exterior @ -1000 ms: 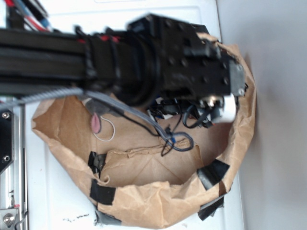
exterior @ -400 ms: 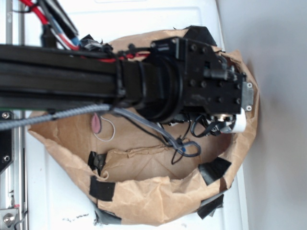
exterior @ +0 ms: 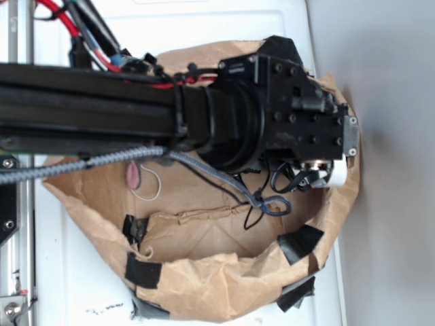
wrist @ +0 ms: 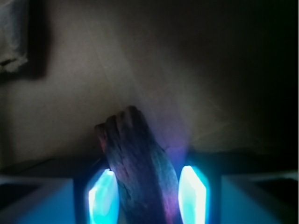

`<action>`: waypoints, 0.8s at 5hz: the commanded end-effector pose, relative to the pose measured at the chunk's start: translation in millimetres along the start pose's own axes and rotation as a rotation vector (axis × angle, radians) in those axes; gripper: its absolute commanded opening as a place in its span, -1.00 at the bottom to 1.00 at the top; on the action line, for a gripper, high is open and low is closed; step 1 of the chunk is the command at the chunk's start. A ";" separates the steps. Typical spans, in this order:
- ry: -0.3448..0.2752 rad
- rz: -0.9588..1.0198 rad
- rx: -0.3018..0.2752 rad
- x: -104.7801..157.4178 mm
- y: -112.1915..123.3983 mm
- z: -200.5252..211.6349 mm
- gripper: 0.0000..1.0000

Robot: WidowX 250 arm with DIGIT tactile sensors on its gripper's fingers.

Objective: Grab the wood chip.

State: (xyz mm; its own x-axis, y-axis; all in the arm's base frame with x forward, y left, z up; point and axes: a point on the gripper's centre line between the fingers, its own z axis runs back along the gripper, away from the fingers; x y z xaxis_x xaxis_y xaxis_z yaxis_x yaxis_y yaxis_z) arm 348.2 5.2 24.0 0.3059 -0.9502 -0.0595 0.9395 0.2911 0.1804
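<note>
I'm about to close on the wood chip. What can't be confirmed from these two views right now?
- Exterior view: the wood chip and gripper are hidden under the black arm over the paper bag.
- Wrist view: the wood chip sits between the glowing fingers; its near end is cut off by the bottom edge.
- Wrist view: dim and blurred, so contact between jaws and chip can't be judged.

Exterior view: the arm [exterior: 170, 115] hides the gripper's fingers and the bag's [exterior: 204, 285] far interior. Wrist view: wood chip [wrist: 140, 172] cut off by the bottom edge; surroundings dark, blurred.
</note>
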 end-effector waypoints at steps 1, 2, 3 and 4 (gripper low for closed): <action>-0.077 -0.066 0.118 9.4 1.5 30.9 -1.00; -0.131 -0.018 0.162 3.1 -6.0 63.4 -1.00; -0.208 0.081 0.045 1.3 -36.0 120.9 -1.00; -0.141 0.148 -0.057 7.3 -44.3 160.9 -1.00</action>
State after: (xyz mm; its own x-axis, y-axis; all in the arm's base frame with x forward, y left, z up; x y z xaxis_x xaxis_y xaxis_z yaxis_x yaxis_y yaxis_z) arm 282.2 -22.6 151.2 0.4570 -0.8870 0.0665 0.8854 0.4608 0.0619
